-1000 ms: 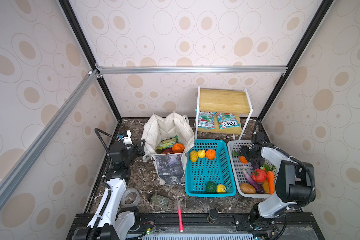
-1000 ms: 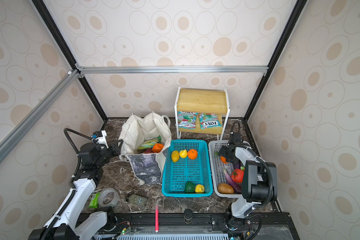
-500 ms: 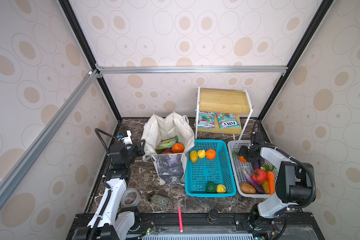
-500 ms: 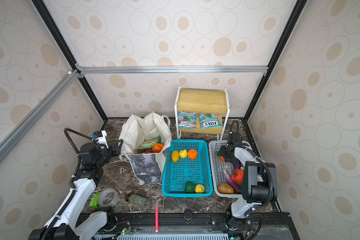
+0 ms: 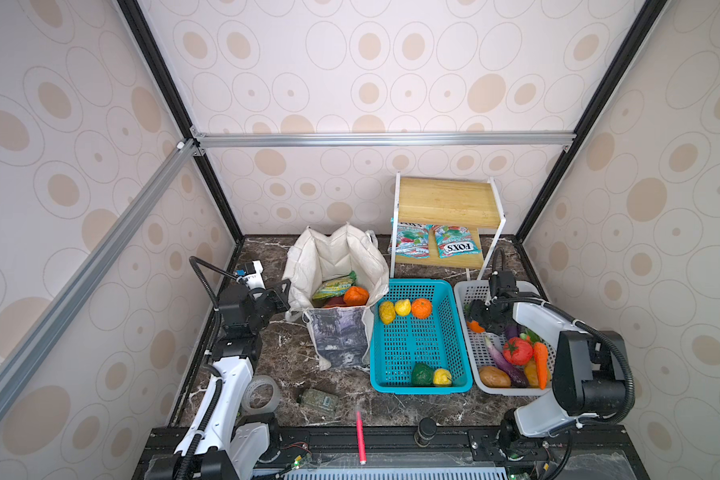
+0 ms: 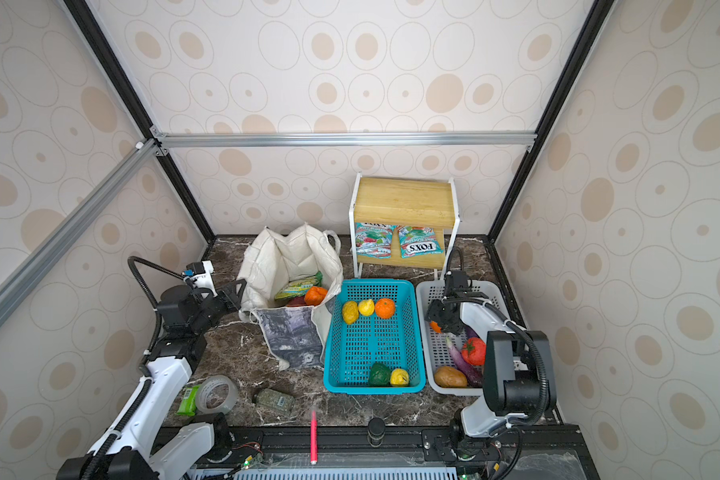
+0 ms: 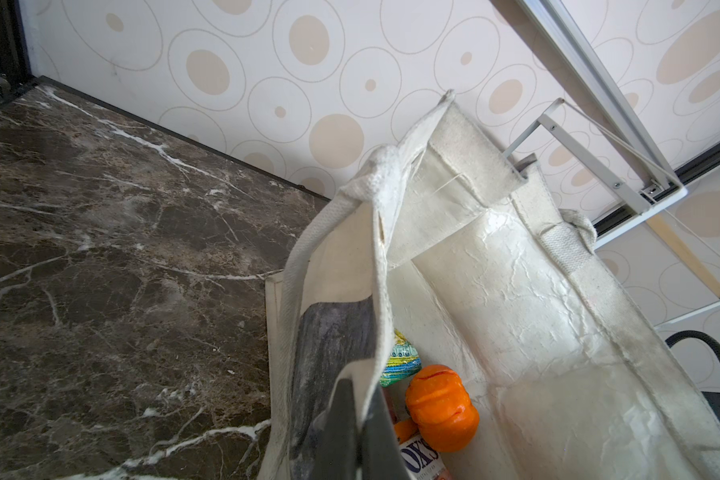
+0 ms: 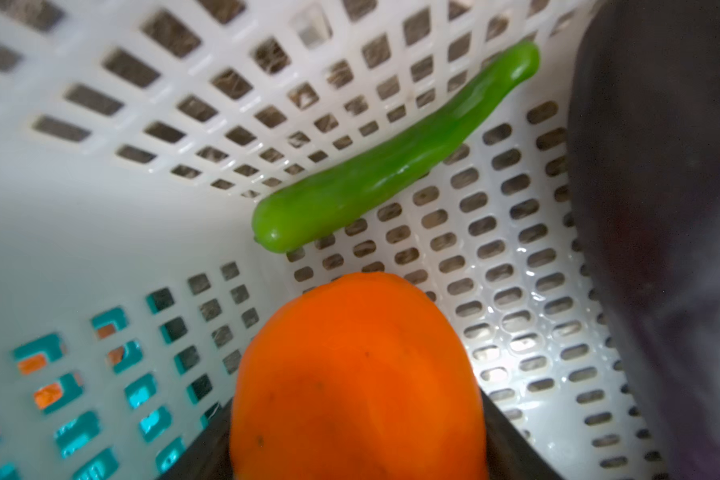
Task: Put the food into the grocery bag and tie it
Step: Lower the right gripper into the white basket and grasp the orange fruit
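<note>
The grocery bag point(image 5: 337, 257) point(image 6: 292, 253) stands open at the back left of the table. Its inside point(image 7: 495, 291) holds a small orange pumpkin point(image 5: 355, 295) point(image 7: 441, 407) and a green snack packet point(image 5: 333, 286). My left gripper point(image 5: 285, 289) point(image 6: 238, 286) point(image 7: 360, 399) is shut on the bag's left rim. My right gripper point(image 5: 476, 320) point(image 6: 437, 320) point(image 8: 358, 436) is low in the white basket point(image 5: 460, 291), its jaws around a smooth orange toy fruit point(image 8: 358, 374) point(image 5: 474, 326). Three yellow fruits point(image 5: 386, 311), an orange point(image 5: 421, 308) and a green fruit lie in the teal basket point(image 5: 420, 388).
A green chili point(image 8: 391, 166) lies by the white basket's wall, near a tomato point(image 5: 517, 351), carrot and eggplant. A wooden shelf point(image 5: 445, 199) at the back carries two packets point(image 5: 454, 247). A tape roll point(image 5: 260, 392), small jar point(image 5: 319, 401) and red pen point(image 5: 359, 436) lie near the front.
The right jaws have narrowed onto the orange fruit in the white basket. The left arm and the bag have not moved.
</note>
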You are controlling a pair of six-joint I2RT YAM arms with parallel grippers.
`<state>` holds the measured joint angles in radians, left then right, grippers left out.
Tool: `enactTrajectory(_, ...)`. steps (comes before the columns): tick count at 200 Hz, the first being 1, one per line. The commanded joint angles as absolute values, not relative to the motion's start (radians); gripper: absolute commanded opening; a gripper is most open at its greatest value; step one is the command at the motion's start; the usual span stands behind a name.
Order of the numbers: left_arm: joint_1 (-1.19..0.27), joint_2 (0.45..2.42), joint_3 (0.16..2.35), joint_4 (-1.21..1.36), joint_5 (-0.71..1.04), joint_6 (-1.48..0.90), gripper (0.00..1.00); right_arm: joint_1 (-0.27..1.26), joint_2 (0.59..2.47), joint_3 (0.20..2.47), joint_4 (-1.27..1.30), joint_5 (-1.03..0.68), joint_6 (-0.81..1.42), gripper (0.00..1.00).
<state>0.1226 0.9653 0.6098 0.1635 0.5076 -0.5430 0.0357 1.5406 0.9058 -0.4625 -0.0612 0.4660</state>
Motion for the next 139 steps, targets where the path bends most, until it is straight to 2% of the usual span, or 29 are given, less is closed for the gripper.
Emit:
enactTrajectory(1,0.128,0.965,0.615,0.179,0.515,-0.549,0.0,0.067,1.512,0.872,-0.463,-0.069,0.485,0.69)
enactTrajectory(43,0.128,0.962,0.614,0.178,0.515,-0.548,0.0,0.066,1.554,0.902,-0.507,0.008,0.46,0.72)
enactTrajectory(73,0.129,0.963,0.614,0.179,0.517,-0.549,0.0,0.067,1.548,0.909,-0.54,0.034,0.46,0.88)
enactTrajectory(94,0.128,0.96,0.614,0.181,0.514,-0.551,0.0,0.065,1.526,0.885,-0.511,0.028,0.454,0.93)
enactTrajectory(107,0.128,0.96,0.613,0.183,0.515,-0.551,0.0,0.065,1.532,0.885,-0.499,0.032,0.451,0.93)
enactTrajectory(139,0.129,0.962,0.615,0.18,0.517,-0.548,0.0,0.065,1.557,0.914,-0.517,0.024,0.456,0.76)
